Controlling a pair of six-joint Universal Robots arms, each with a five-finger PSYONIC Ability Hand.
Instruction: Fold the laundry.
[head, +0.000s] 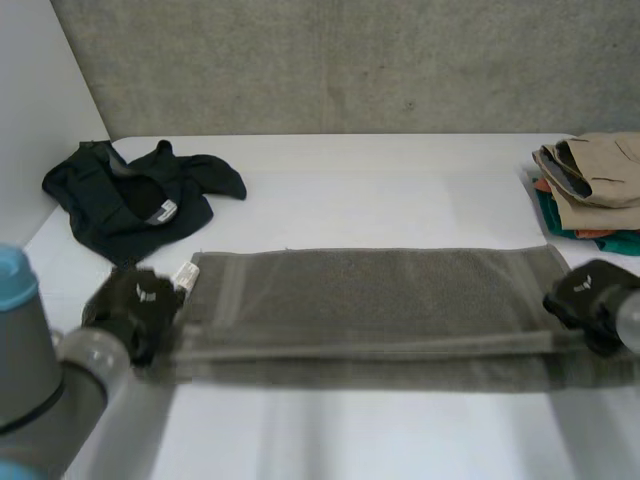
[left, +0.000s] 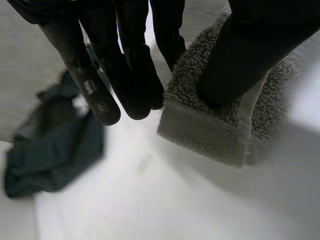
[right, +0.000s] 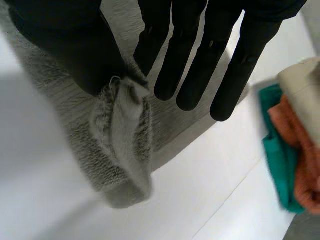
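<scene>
1. The towel (head: 370, 300), a grey-olive strip, lies stretched lengthwise across the desk (head: 400, 190). Its far long edge is flat, and its near long edge is raised a little between the two hands.
2. The left hand (head: 135, 310) is at the towel's left end, on the near corner. In the left wrist view its thumb (left: 240, 55) presses the hemmed corner against the straight fingers (left: 125, 75), so it is pinching the cloth.
3. The right hand (head: 585, 300) is at the towel's right end, also on the near corner. In the right wrist view a bunch of terry is nipped between the thumb (right: 65, 50) and the nearest finger, and the other fingers stay straight.
4. Step in hand, as I judge it: a lengthwise fold, carrying the near edge over onto the far edge.
5. The next move likely calls for both hands to travel together and level, keeping the towel taut between them. They should set the corners down on the far corners before letting go, because uneven travel would skew the fold.
6. Beyond the towel's left end lies a crumpled dark garment (head: 130, 200), apparently not yet folded.
7. Beyond the towel's right end sits a folded stack (head: 595, 190) of beige, orange and teal pieces.
</scene>
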